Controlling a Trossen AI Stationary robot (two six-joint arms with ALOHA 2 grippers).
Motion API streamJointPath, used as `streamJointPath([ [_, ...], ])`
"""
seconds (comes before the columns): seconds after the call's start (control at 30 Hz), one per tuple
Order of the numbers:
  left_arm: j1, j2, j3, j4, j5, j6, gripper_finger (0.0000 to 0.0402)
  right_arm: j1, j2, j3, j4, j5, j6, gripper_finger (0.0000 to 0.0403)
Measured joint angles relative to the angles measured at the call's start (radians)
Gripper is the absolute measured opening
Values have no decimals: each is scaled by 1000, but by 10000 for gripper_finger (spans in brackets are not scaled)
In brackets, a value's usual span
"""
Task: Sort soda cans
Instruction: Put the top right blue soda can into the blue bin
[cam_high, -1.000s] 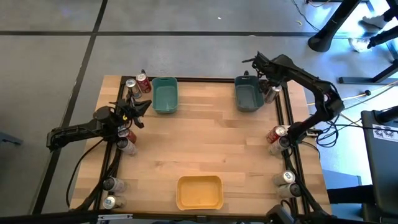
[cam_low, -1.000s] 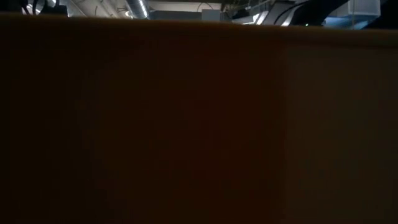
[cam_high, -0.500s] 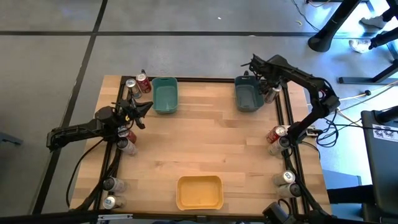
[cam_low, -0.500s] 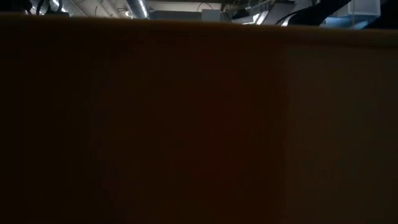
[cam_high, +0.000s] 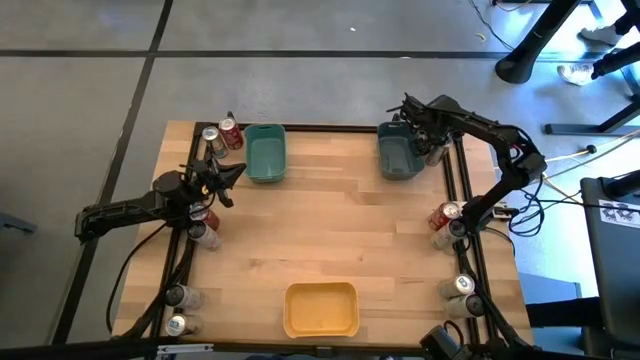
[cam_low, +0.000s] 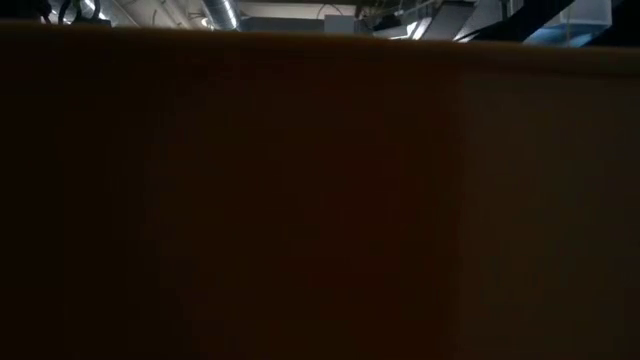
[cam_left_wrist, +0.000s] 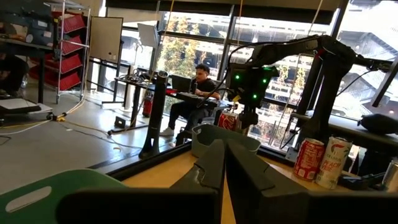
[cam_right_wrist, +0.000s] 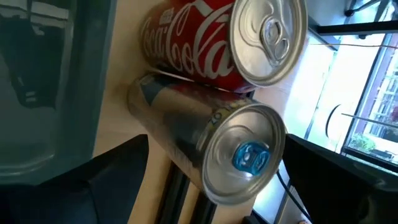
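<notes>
My right gripper (cam_right_wrist: 227, 183) is open and points steeply down over two upright soda cans at the table's far right edge, beside the grey bin (cam_high: 398, 155). Its fingers stand on either side of the silver can (cam_right_wrist: 211, 143) without touching it. A red can (cam_right_wrist: 224, 37) stands against that can. In the high view the gripper (cam_high: 428, 140) covers the red can and part of the silver one. My left gripper (cam_left_wrist: 225, 165) is shut, holds nothing and waits at the table's left edge (cam_high: 222, 177), above a red can (cam_high: 203, 214) and a silver can (cam_high: 205, 236).
A teal bin (cam_high: 265, 153) stands at the far left and a yellow bin (cam_high: 321, 309) at the near middle; its wall (cam_low: 320, 200) fills the low view. More cans stand along the edges: far left (cam_high: 221, 134), near left (cam_high: 180, 308), right (cam_high: 444, 218), near right (cam_high: 460, 288). A person sits beyond the table (cam_left_wrist: 198, 93).
My right gripper has come down toward the silver can beside the grey bin, staying open. The cans have kept their places.
</notes>
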Motion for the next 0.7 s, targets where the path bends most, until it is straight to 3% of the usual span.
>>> streamJointPath([
  [0.7, 0, 0, 0, 1, 0, 0, 8, 0, 0, -61, 111, -167, -83, 363],
])
